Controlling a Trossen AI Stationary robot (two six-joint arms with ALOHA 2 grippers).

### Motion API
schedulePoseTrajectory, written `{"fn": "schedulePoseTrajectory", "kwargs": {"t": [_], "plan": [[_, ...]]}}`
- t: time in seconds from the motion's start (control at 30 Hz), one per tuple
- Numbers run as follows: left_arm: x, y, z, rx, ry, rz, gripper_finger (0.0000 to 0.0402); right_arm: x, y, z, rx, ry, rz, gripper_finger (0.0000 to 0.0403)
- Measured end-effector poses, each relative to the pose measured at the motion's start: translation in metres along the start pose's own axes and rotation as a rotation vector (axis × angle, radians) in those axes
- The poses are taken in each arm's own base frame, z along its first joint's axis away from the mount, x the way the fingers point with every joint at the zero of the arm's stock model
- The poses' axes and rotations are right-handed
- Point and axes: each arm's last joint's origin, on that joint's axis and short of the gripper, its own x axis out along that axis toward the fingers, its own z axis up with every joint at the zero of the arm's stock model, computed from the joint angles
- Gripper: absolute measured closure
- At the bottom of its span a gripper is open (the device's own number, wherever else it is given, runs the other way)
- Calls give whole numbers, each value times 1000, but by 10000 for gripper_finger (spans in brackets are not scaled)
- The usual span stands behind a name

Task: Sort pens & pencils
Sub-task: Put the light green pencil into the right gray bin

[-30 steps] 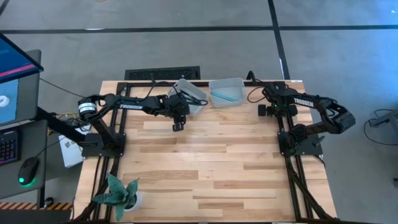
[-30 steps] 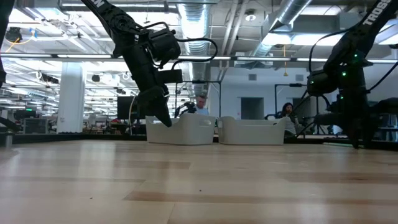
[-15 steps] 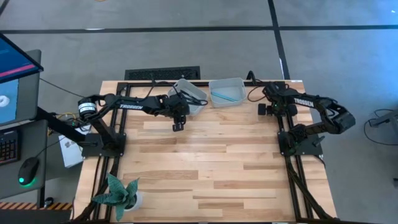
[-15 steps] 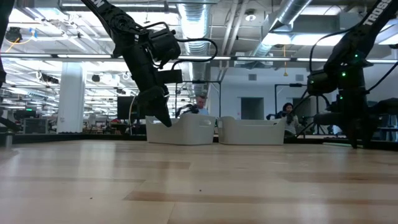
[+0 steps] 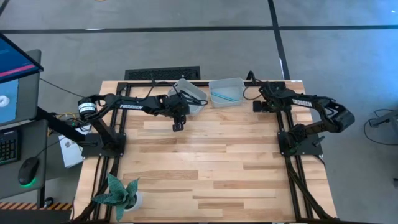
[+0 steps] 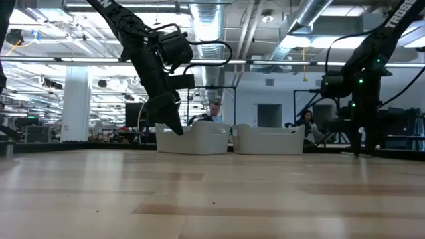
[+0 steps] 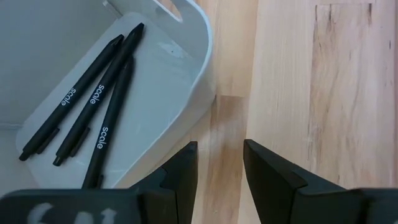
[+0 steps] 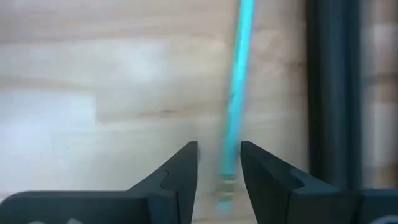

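Wooden table [image 5: 205,168] lies bare between both arms, bins [image 5: 227,91] at its far edge.

A pale butcher-block wooden table [image 5: 205,168] fills the centre of the high view. A green spiky-leaved potted plant [image 5: 118,191] stands at its 7 o'clock corner. Off the table at 9 o'clock, a blue-lit computer monitor [image 5: 15,81] stands on a side desk, and a black computer mouse with a green light [image 5: 27,171] lies at 8 o'clock. A seated person [image 6: 307,123] shows in the room behind.
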Motion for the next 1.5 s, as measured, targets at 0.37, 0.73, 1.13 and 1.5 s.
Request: {"fn": "schedulePoseTrajectory", "kwargs": {"t": [0.37,0.73,1.13,1.5], "plan": [[0,-1,-3,10,31,-8,280,1,7,8,31,-31,132,257],[0,-1,-3,6,31,-8,280,-5,14,14,25,-19,208,257],[0,-1,-3,-5,38,-9,280,-49,33,30,42,32,224,257],[0,-1,-4,17,45,-11,280,-158,65,37,-35,-319,480,257]]}}
